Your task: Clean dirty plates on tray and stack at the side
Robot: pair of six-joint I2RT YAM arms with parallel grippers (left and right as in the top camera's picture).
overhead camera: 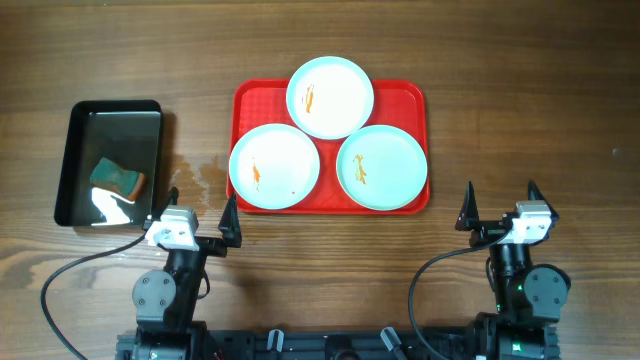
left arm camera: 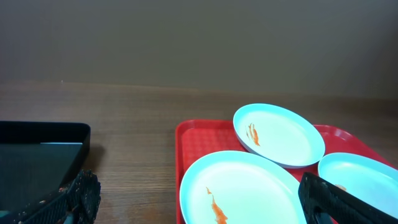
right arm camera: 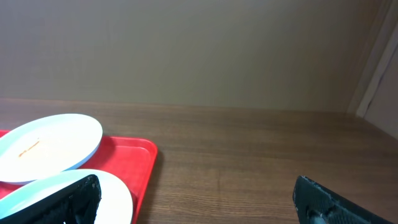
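Three pale aqua plates lie on the red tray (overhead camera: 412, 100). The back plate (overhead camera: 330, 96) has orange smears, the front left plate (overhead camera: 274, 167) has an orange smear, and the front right plate (overhead camera: 381, 166) has a green-orange smear. My left gripper (overhead camera: 201, 212) is open and empty near the table's front edge, left of the tray. My right gripper (overhead camera: 500, 204) is open and empty, right of the tray. The left wrist view shows the tray (left arm camera: 189, 138) and plates (left arm camera: 239, 193) between its open fingers (left arm camera: 199, 199). The right wrist view shows the tray's corner (right arm camera: 134, 155) and open fingers (right arm camera: 196, 199).
A black glossy tray (overhead camera: 75, 165) stands at the left, holding a green and orange sponge (overhead camera: 117, 177). A wet patch (overhead camera: 200, 178) marks the wood between the two trays. Bare wooden table lies to the right of the red tray (right arm camera: 249, 162).
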